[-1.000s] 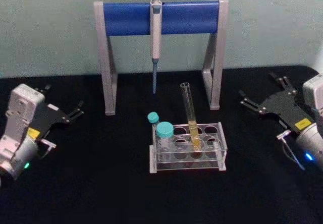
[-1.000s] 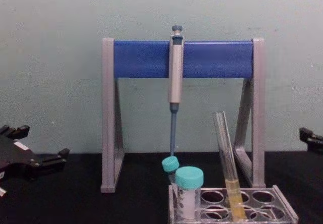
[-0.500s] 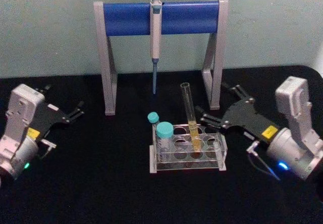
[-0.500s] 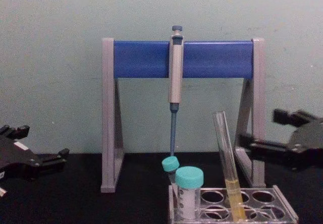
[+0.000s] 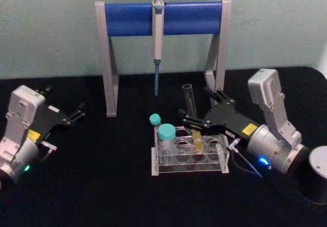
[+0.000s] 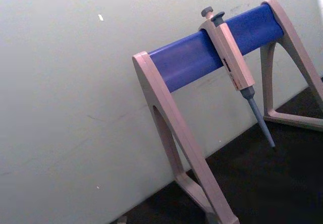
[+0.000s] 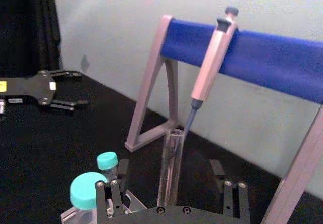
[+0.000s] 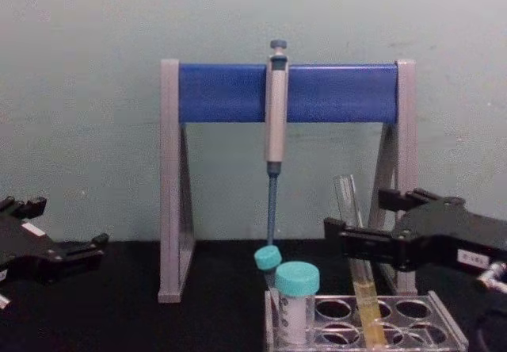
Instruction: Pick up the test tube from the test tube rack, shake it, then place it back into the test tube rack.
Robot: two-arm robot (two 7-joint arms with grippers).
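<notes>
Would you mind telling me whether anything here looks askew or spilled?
Like the small teal-capped tube, the test tube leans in the rack, its open top tilted toward the robot's left. Nothing looks spilled or broken. The open right claw straddles it; the left claw sits parked far left.

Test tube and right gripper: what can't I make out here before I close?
- Head view: the right gripper crosses in front of the test tube, so I cannot tell whether the two touch.
- Right wrist view: the gripper's body hides the test tube's lower part and the hole it stands in.
- Chest view: the bottom edge cuts off the base of the test tube rack.
</notes>
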